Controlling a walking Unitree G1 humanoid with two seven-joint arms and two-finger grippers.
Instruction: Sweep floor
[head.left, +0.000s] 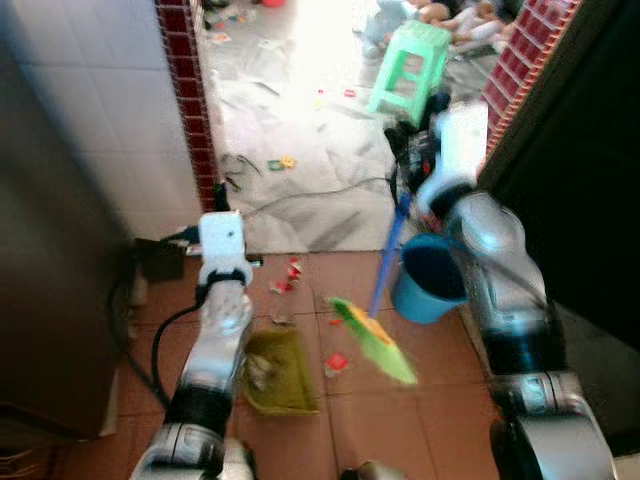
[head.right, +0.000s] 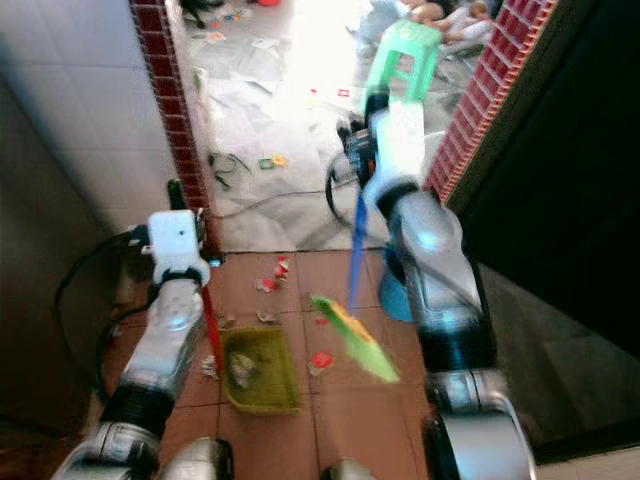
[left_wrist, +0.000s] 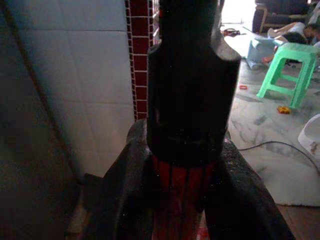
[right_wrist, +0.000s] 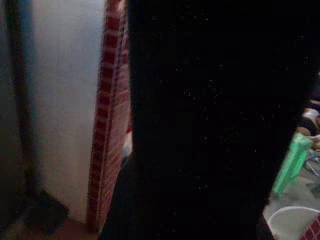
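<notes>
Left gripper (left_wrist: 185, 200): in the left wrist view its two black fingers (left_wrist: 125, 200) are closed tight around the red handle (left_wrist: 182, 197), whose black end cap fills the middle of that view.
Head views, left arm: silver, reaching forward over the brown floor tiles (head.left: 440, 380); the red handle runs down from it to the dustpan.
Dustpan (head.right: 260, 372): olive green, flat on the tiles just right of the left arm, with grey dirt inside.
Right gripper (head.left: 405, 150): raised at 1 o'clock, wrapped around the top of the broom's blue stick; how far its fingers stand apart I cannot tell.
Broom (head.left: 375, 338): blue stick slanting down to a green and yellow head, blurred, just right of the dustpan.
Scraps (head.left: 336, 362): red bits on the tiles between dustpan and broom head, more at 12 o'clock of the dustpan.
Bucket (head.left: 428, 275): blue, beside the right arm.
Stool (head.left: 410, 65): green, at 1 o'clock on the pale floor beyond.
Right wrist view: mostly a black shape, brick edging and wall beside it.
</notes>
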